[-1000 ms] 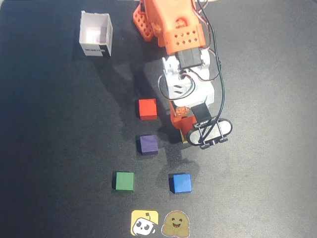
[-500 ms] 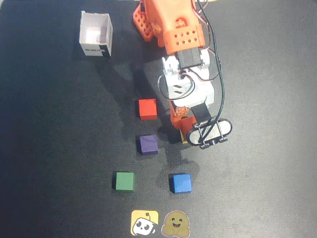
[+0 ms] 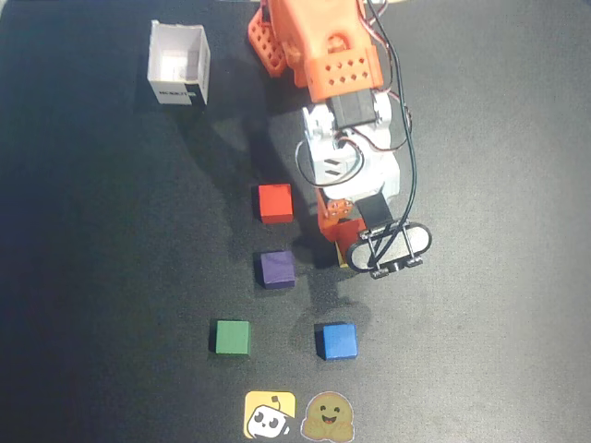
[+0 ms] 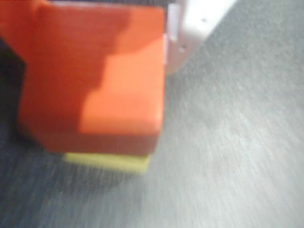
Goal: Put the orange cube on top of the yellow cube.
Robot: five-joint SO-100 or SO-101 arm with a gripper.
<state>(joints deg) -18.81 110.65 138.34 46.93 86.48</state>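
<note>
The pincer (image 4: 95, 66) clamps the small bright-orange plastic cube (image 4: 118, 90), which sits directly over the pale-yellow cube (image 4: 107, 163), only a sliver of that one showing beneath. In the overhead view the pair lies just right of the red cube (image 3: 275, 202). Stacking looks nearly done; release and withdrawal remain.

Overhead view: fixed camera, straight down on the dark table (image 3: 499, 351), whole work area in frame, arm (image 3: 323, 55) entering from top edge. Wrist view: very close, blurred, low and angled onto the mat. Shared part: orange cube (image 4: 118, 95) over yellow cube (image 4: 109, 163).
</note>
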